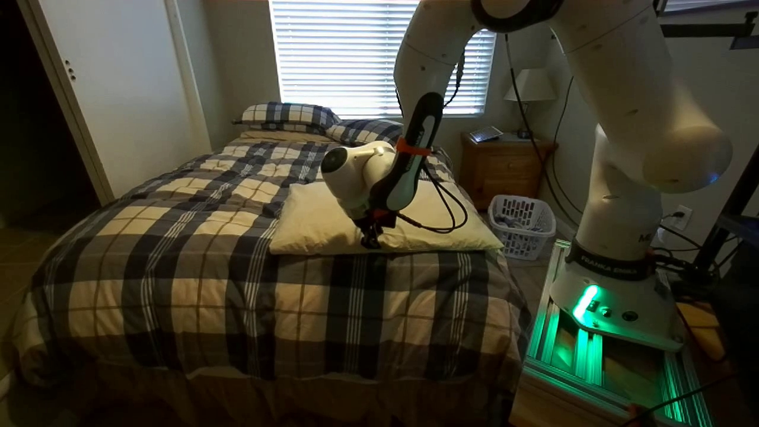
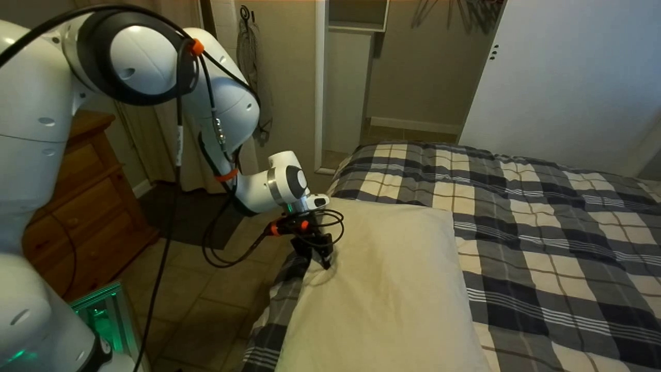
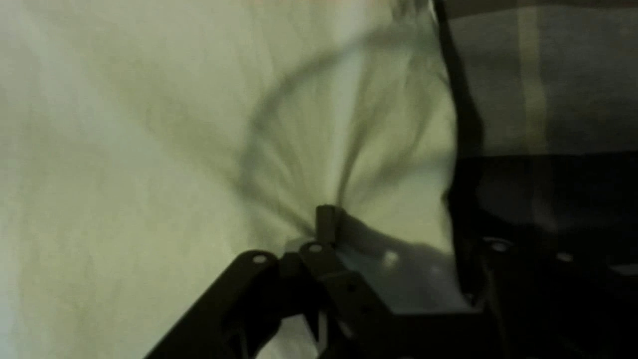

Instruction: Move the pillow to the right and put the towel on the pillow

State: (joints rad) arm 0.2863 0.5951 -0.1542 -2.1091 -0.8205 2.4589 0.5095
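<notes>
The pale cream pillow (image 1: 314, 216) lies flat on the plaid bed near its front edge. It also shows in an exterior view (image 2: 392, 268) and fills most of the wrist view (image 3: 149, 124). My gripper (image 1: 372, 238) points down at the pillow's edge; it is there too in an exterior view (image 2: 316, 256). In the wrist view my gripper (image 3: 406, 234) has its fingers spread apart. The left finger presses into the pillow and the cloth wrinkles around its tip. The right finger is dark, past the pillow's edge; its tip is hidden in shadow. The towel is out of view.
Plaid-covered pillows (image 1: 287, 114) lie at the head of the bed (image 1: 195, 249). A white laundry basket (image 1: 522, 231) and a wooden nightstand (image 1: 501, 166) with a lamp stand beside the bed. A wooden dresser (image 2: 85, 206) stands behind the arm. Cables loop around the wrist.
</notes>
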